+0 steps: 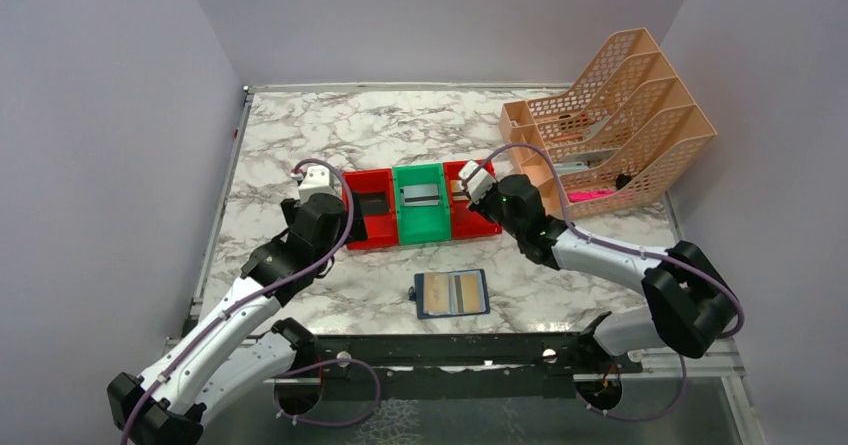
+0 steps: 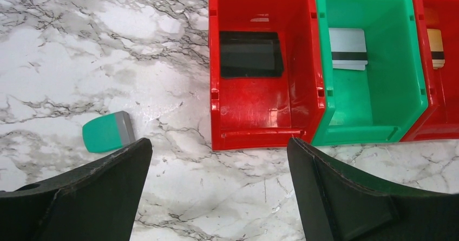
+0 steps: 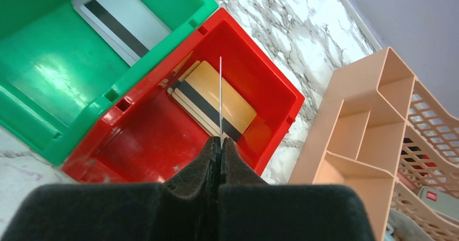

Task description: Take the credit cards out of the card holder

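Right hand (image 3: 221, 139) pinches tight what seems 1 edge-on card (image 3: 220, 95).

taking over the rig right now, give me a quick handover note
Left end effector: open, empty, in front of the left red plastic bin.
Right end effector: shut on a thin card seen edge-on, colour unclear, above the right red plastic bin.
Done: black plastic card in the left bin, silver-grey card in the green plastic bin, gold card in the right bin.
Navy folding card holder lies open near the arm bases; its pockets may hold more cards.
Left: drop the held card, check the holder.
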Available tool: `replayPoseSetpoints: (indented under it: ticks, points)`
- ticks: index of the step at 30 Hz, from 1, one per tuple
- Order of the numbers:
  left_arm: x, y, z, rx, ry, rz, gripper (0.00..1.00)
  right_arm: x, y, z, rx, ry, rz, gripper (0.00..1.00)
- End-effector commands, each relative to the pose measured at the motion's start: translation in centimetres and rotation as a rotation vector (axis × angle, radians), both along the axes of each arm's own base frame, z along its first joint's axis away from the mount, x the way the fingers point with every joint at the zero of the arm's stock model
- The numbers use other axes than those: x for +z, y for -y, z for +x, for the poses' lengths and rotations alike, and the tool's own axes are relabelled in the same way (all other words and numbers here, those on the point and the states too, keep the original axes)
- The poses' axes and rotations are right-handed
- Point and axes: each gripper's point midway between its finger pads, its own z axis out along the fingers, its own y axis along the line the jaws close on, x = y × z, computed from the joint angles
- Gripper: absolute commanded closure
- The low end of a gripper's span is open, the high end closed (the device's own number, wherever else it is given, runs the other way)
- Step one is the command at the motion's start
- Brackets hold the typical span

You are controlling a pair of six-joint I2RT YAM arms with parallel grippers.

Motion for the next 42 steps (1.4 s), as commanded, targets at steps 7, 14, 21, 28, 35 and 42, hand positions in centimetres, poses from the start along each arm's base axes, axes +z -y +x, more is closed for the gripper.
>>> replayPoseSetpoints:
  ticks: [7,14,21,28,35,42]
  points:
    - [2.0,-2.2,-0.7,0.071,0.101,-0.018,0.01,0.2,-0.2,3.3,0.044,0.085,-0.137,0.99]
    - [1.8,-2.2,-0.7,0.071,0.095,-0.012,0.01,-1.2,-0.6,5.3,0.055,0.074,-0.219,0.99]
    - [2.0,-2.2,-0.7,0.068,0.099,-0.013,0.01,-2.9,-1.2,6.7,0.073,0.069,-0.290,0.99]
    - [2.0,-2.2,-0.7,0.068,0.100,-0.015,0.01,-3.9,-1.3,6.7,0.150,0.107,-0.396,0.98]
    - [1.9,-2.1,-0.7,0.064,0.096,-0.015,0.01,-5.1,-1.1,7.2,0.148,0.096,-0.438,0.96]
    - [2.0,-2.1,-0.8,0.063,0.098,-0.018,0.01,-5.3,-1.0,7.5,0.137,0.107,-0.454,0.90]
